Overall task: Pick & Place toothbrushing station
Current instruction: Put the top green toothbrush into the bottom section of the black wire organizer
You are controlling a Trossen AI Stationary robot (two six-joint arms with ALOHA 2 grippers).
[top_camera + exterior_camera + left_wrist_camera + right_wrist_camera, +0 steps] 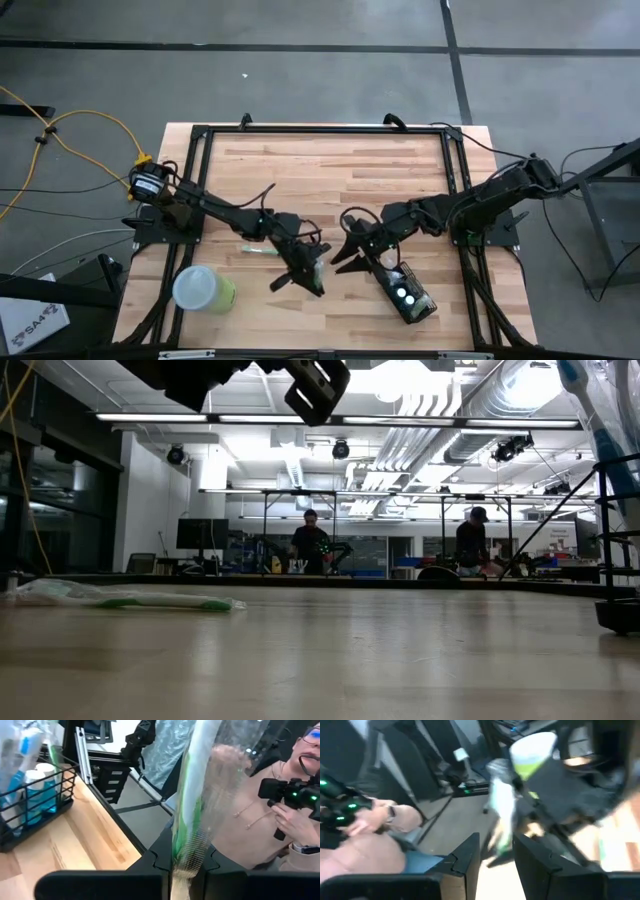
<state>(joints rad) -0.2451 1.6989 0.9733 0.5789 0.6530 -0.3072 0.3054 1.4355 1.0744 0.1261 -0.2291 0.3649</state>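
My left gripper [300, 272] hangs above the table's near middle. It is shut on a clear packet holding a green-and-white toothbrush [192, 795]. My right gripper [345, 255] faces it from the right, open, and the packet [501, 820] stands just in front of its fingertips. I cannot tell whether they touch it. The toothbrushing station [408, 297], a black wire-mesh box with blue and white items inside, stands on the table at the near right [30, 800]. A second packed toothbrush [258, 250] lies flat on the table left of the grippers [130, 600]. My left gripper pinches one end of the clear toothbrush packet [185, 857] between its two fingers. The fingers lie about level, well above the table. The packet sticks out past the fingertips, lifted clear of the wood.
A lime-green cup with a whitish lid [203, 289] stands at the near left. A black frame [320, 128] runs around the table. A person beside the table holds a black device [287, 795]. Bare wood lies across the table's far half.
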